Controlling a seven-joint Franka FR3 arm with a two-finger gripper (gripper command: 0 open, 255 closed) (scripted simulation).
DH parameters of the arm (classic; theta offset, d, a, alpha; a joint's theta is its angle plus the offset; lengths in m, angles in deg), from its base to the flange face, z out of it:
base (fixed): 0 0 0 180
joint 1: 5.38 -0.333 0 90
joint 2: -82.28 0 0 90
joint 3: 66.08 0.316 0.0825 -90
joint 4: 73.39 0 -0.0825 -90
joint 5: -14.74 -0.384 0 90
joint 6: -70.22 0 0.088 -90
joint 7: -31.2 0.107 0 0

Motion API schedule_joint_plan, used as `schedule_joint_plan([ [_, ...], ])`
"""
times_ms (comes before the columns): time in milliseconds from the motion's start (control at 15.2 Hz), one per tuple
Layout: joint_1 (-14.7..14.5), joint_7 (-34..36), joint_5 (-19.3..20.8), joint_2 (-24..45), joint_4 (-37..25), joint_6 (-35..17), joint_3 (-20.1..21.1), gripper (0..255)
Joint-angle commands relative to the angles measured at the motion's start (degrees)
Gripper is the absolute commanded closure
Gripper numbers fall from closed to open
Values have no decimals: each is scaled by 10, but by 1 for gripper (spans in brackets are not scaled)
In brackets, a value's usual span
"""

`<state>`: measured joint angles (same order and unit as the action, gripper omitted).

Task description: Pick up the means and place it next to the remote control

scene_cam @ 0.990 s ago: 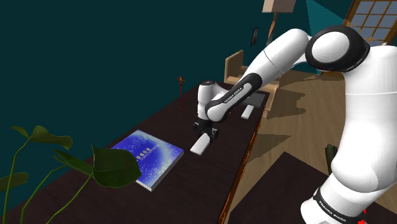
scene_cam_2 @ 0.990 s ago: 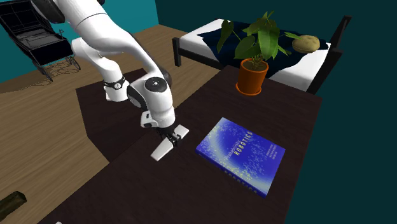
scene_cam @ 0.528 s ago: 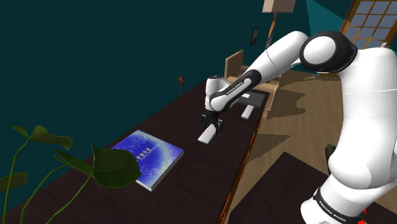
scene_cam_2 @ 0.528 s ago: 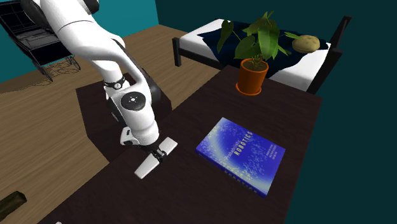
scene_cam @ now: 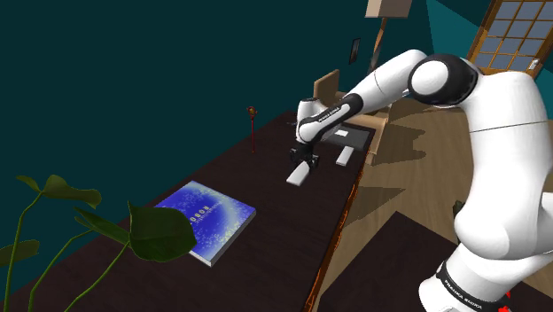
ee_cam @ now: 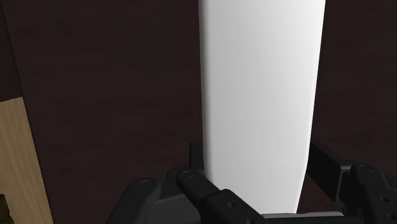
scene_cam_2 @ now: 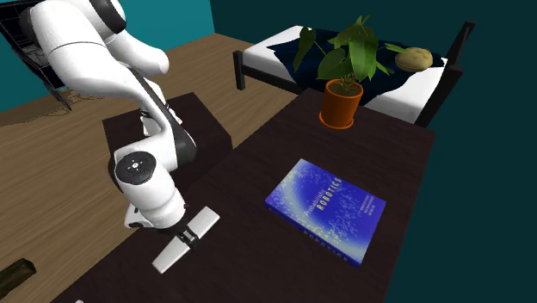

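Carrying step: the black tool (scene_cam: 302, 160) is closed on a long plain white slab (scene_cam: 298, 175) over the dark surface (scene_cam: 266, 257), near the small white remote control (scene_cam: 344, 156); next it likely needs lowering and releasing beside that remote.

The flat bar (scene_cam_2: 170, 255) was plain white. The book (scene_cam_2: 325, 209) was blue with tiny white dots. The table (scene_cam_2: 258, 267) was dark brown.
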<state>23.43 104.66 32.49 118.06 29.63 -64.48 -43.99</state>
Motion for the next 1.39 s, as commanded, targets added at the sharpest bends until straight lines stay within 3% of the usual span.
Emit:
schedule_joint_plan([
  [0,10,-25,0,21,-41,19,-6,255],
  [396,31,-90,-2,96,-178,78,-21,255],
  [726,37,-147,-4,184,-342,150,-34,255],
  [1320,31,-144,4,229,-352,115,-43,255],
])
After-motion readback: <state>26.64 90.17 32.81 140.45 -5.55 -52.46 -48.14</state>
